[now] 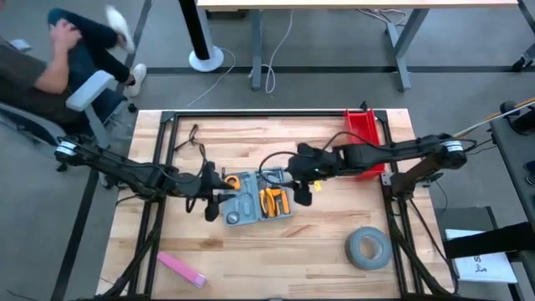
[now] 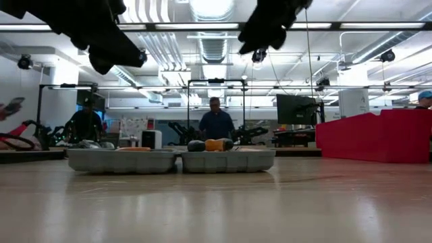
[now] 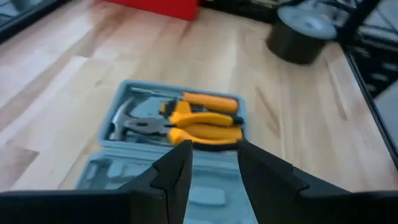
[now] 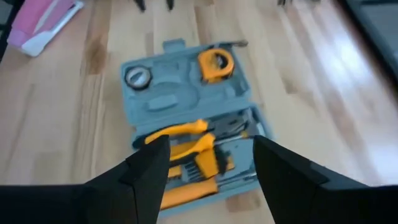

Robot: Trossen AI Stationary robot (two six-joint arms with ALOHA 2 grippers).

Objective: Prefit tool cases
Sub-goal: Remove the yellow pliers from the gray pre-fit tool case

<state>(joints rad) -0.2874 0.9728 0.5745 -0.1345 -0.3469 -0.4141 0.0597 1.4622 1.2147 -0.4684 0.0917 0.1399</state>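
Two arms over wooden table (image 1: 334, 242), both above open tool case (image 1: 257, 203).

Case: blue-grey plastic, lid folded flat, both halves lying side by side near table middle, w/ moulded recesses showing. In low view, seen as two shallow grey trays touching edge to edge, flat on tabletop. One half packed w/ yellow-handled pliers (image 3: 186, 121), a screwdriver w/ orange handle (image 3: 208, 101), a hammer head (image 3: 122, 117). Other half holding orange tape measure (image 4: 216, 63) and small round silver item (image 4: 137, 76); rest of recesses there bare.

Left gripper (image 3: 213, 162): reaching in from table's left side, hovering above case, near edge by empty-ish half. Fingers (image 3: 176, 168) parted, nothing between them, no contact w/ case visible.

Right gripper (image 4: 210, 158): reaching in from right, hovering above pliers half. Fingers (image 4: 149, 165) about half open, holding nothing; apart from case, above it per low view.

Elsewhere on table: red bin (image 1: 366, 142) at far right, under right arm; grey tape roll (image 1: 369, 248) toward near right, well apart from case; pink flat packet (image 1: 181, 268) near front left edge.

Beyond table: person in chair (image 1: 58, 58) at upper left of high view; another person (image 2: 217, 121) standing far back in room, low view.
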